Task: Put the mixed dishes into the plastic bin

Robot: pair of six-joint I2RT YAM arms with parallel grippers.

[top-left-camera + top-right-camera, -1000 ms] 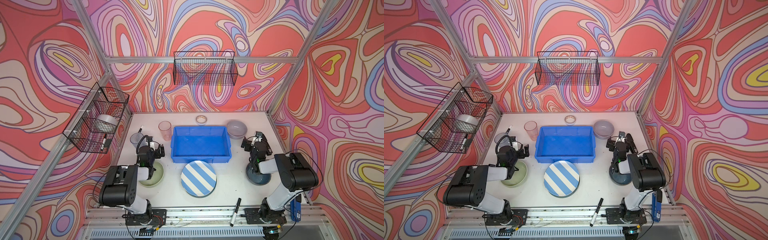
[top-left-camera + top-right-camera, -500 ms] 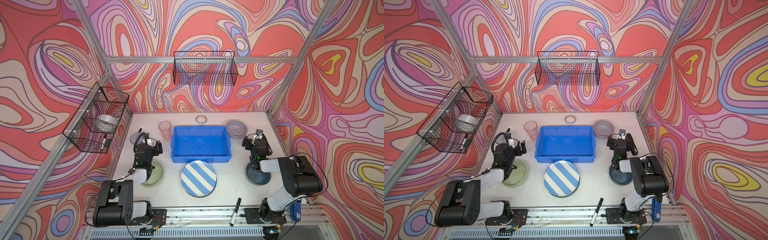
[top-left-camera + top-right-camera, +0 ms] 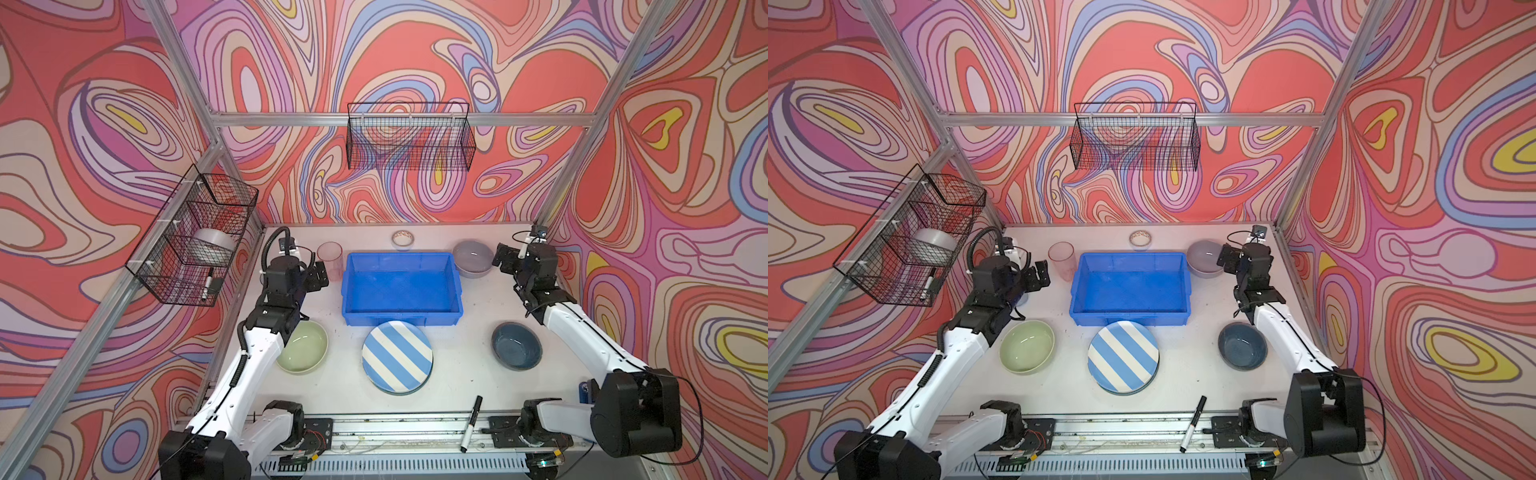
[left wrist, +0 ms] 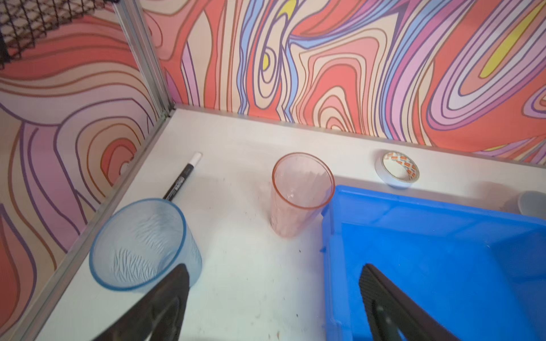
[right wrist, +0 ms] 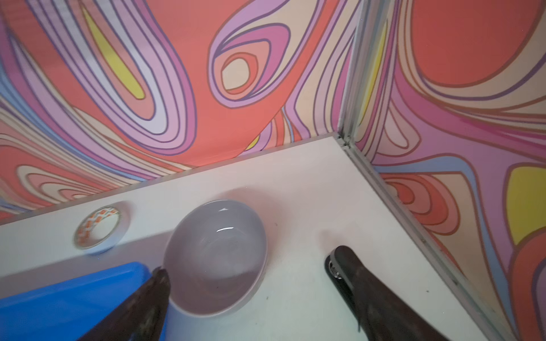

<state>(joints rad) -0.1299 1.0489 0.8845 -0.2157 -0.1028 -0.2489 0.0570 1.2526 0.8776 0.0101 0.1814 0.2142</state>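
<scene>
At the far L of the table, by the wall rail, the bluish tumbler (image 4: 141, 245) stands mouth up. The L gripper (image 4: 273, 265) hangs above the bare spot btw it & the pink tumbler (image 4: 301, 195). Its jaws are wide w/ nothing in them, prob. so a cup can fit inside. Its fingers are well above the bluish rim, not touching it. The pink one stands just beside the bin's corner. The pale green bowl (image 3: 302, 347) sits near the front, beside the L arm.

In the middle lies the plastic bin (image 3: 401, 318), flat & w/ nothing in it, so no dish is in yet. I think it sits there so both arms can reach. The striped plate (image 3: 397, 357) lies flat, its far edge against the bin's front wall. The tape roll (image 3: 402, 238) is behind the bin; not a dish.

On the R, the lavender bowl (image 5: 215, 259) sits just beside the bin. The R gripper (image 5: 247, 261) hovers by it, jaws wide, holding nothing, its fingers well above the rim. The dark blue bowl (image 3: 516, 345) waits near the front.
</scene>
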